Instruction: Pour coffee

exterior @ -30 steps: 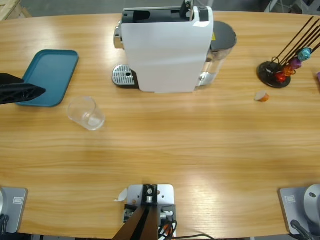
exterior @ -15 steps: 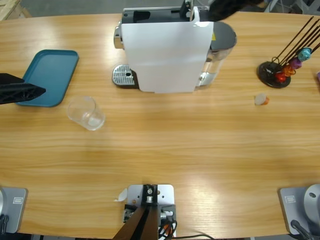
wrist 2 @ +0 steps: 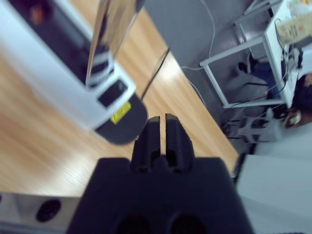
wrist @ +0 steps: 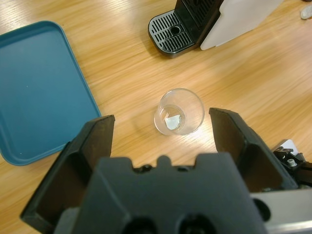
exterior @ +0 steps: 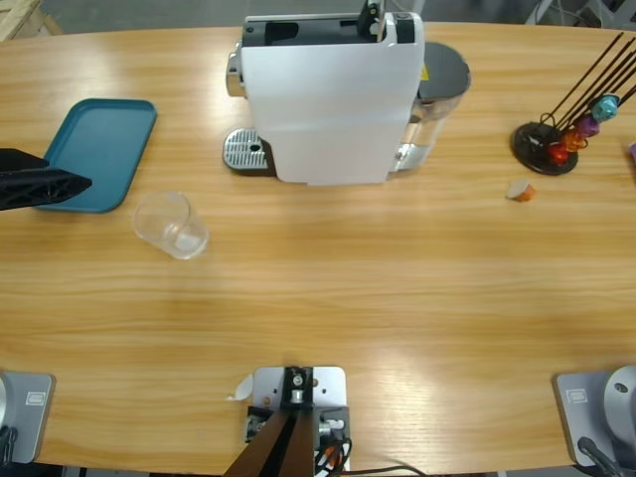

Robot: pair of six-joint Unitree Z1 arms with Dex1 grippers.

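No coffee shows in any view. A small clear tumbler (exterior: 171,225) stands upright on the wooden table, in front of and left of the big white coffee machine (exterior: 331,94). I see no dark liquid in the tumbler (wrist: 179,112). My left gripper (exterior: 70,183) comes in at the left edge, beside the tumbler and apart from it. In the left wrist view the left gripper (wrist: 163,118) is open, and the tumbler sits just past its jaws. My right gripper (wrist 2: 161,119) is shut on nothing, raised near the coffee machine (wrist 2: 48,73), and is out of the high view.
A teal tray (exterior: 97,151) lies at the far left, next to the left gripper. The machine's drip grate (exterior: 246,151) faces left. An orange-and-white capsule (exterior: 520,191) lies at the right, near a black capsule stand (exterior: 547,147). Room furniture shows beyond the table.
Half a second ago a dark arm showed at the top edge above the machine; it has left the high view. The capsule shifted slightly and came back. The left gripper and tumbler stayed put.
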